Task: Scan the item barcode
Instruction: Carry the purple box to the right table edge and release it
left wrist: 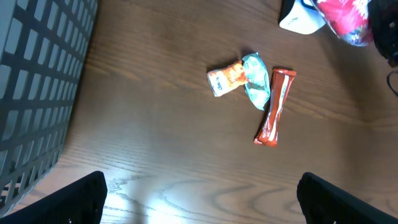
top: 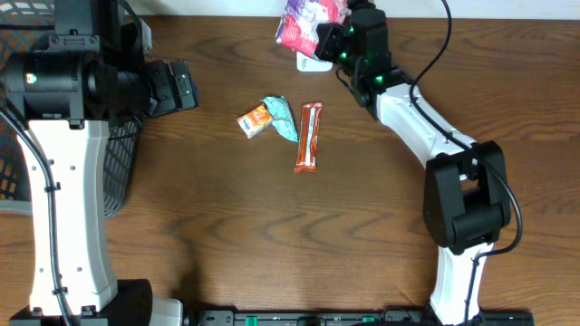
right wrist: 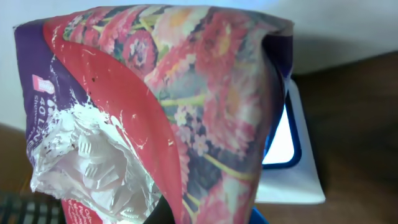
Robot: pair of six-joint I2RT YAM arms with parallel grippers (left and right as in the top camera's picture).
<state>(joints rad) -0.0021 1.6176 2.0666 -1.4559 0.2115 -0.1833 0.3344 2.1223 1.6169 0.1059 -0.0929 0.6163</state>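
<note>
Table (top: 236, 235): brown wood grain. I see both arm columns rising from the bottom edge of the overhead frame.
Basket (top: 122, 167): grey plastic lattice at the left edge of the overhead frame, partly under the left arm.
Left gripper (top: 186, 86): upper left of the overhead frame, beside the basket. Fingers spread wide apart; its wrist view shows only table between the two dark tips.
Red-brown bar (top: 309, 138): centre of the overhead frame, lying flat, long axis running top to bottom.
Teal packet (top: 284, 119): crumpled, just left of the bar's upper end. Touching it or only beside it — I cannot tell which.
Orange packet (top: 256, 120): flat on the table, against the teal packet's left side.
Scanner (top: 311, 63): white body at top centre, above the bar and well apart from it. The right wrist view shows a blue-rimmed window on it.
Right gripper (top: 333, 41): top of the overhead frame, right of centre. Fingers drawn together, clamped on the floral bag.
Floral bag (top: 306, 20): the task item — pink, red and purple with a white crinkled patch. It is held off the table above the scanner, partly covering it in the overhead view. It fills most of the right wrist view, and its print is too small to read.
</note>
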